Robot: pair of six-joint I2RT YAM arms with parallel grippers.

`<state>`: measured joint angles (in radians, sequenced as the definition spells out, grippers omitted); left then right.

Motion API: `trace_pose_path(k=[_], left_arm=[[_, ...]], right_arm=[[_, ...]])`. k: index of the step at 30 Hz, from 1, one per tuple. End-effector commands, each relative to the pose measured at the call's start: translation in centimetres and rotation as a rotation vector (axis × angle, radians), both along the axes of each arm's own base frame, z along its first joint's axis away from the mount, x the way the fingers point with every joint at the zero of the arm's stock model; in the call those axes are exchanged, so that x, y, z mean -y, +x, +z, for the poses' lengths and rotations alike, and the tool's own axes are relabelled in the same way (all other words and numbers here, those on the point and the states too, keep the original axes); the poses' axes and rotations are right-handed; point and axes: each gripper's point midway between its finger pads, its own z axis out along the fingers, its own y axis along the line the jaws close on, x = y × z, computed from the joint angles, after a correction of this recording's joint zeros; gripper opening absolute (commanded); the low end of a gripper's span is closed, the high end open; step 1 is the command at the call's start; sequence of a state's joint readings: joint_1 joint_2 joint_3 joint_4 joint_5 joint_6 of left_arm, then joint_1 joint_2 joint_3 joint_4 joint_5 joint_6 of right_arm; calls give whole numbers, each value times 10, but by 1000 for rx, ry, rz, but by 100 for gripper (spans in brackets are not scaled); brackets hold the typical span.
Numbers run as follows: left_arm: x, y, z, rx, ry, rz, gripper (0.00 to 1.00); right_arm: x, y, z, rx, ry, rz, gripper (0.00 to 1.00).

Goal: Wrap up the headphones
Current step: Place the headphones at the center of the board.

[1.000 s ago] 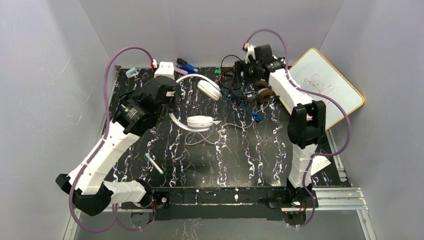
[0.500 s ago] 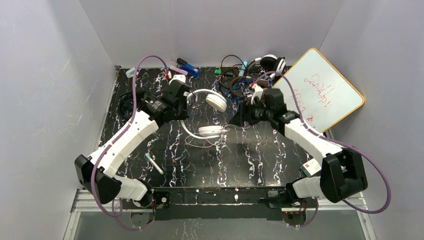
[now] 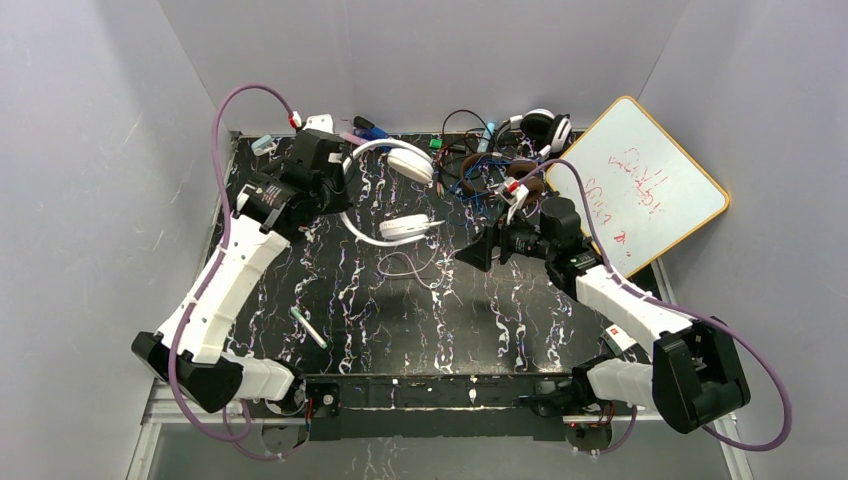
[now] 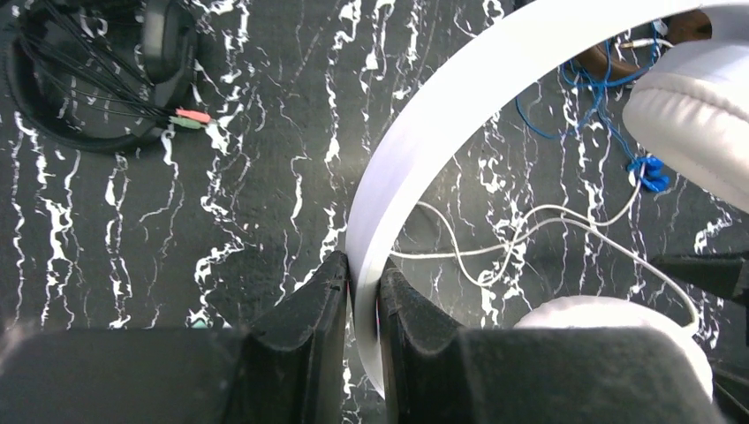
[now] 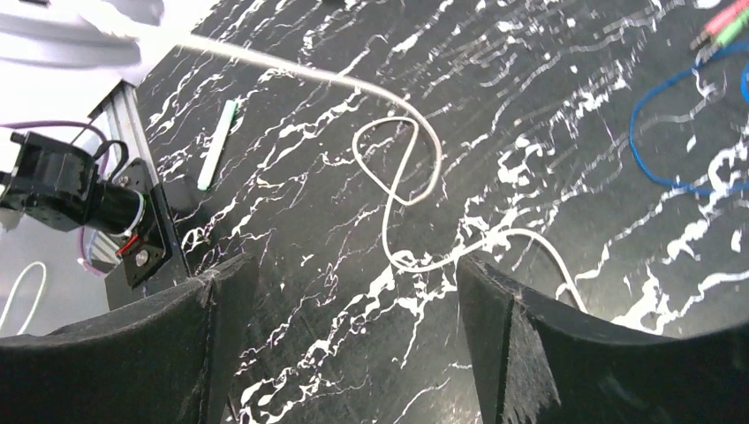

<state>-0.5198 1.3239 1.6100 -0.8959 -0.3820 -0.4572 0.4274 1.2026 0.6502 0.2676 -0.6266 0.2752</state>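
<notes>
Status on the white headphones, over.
Left end effector shut on white headphones at the headband. Right end effector open over loose white cord. Blue cable tangled nearby.

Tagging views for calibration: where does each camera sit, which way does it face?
Top external: above, behind the bases, looking down on the table; both arms whole, left tool, right tool.
Left wrist: looks down past its fingers, clamping the white headphones by the band.
Right wrist: looks down between its open fingers at the white cord.
Shared: both wrist views show that cord.
</notes>
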Motion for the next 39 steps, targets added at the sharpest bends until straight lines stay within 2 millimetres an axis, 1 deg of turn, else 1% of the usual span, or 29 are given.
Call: trace_pose_path(k=[1,5,7,9,11,14,16,18,22,26,28,30,31,33,36,39], left_arm=[[13,-7,23,25,-113,-44,14],[8,-3,65,94,-115,-36,14],[1,-3,88,142,-117,-15,14],[-3,-4,105,194,-144,8,14],[-6,-5,115,231,-170,32,15],[-9,-7,127,273,-203,57,14],[-11,-7,135,300,-222,70,14],[-13,-8,143,325,-239,80,14],[-16,-12,159,368,-271,90,14],[-23,-16,172,403,-282,111,14],[-27,-19,178,422,-284,125,14],[-31,-21,184,440,-283,135,14],[-32,-22,185,446,-284,139,14],[-35,-23,189,459,-287,149,14],[-39,-26,197,488,-304,163,14],[-42,-30,205,516,-322,170,14]], right_arm=[[-16,-1,26,205,55,107,91],[-22,7,11,183,63,65,92],[-30,5,5,177,74,76,92],[-41,4,2,183,85,94,92],[-52,2,-3,188,84,114,92],[-65,0,-4,225,97,139,92],[-71,1,-4,258,111,140,92],[-73,9,-5,264,119,110,92],[-75,23,2,272,154,45,90],[-79,31,3,252,174,22,82],[-81,32,2,239,182,26,82],[-82,31,6,247,206,29,81],[-82,30,7,247,215,30,77],[-84,31,11,244,231,34,66],[-89,29,16,244,248,64,65],[-92,29,16,239,261,77,65]])
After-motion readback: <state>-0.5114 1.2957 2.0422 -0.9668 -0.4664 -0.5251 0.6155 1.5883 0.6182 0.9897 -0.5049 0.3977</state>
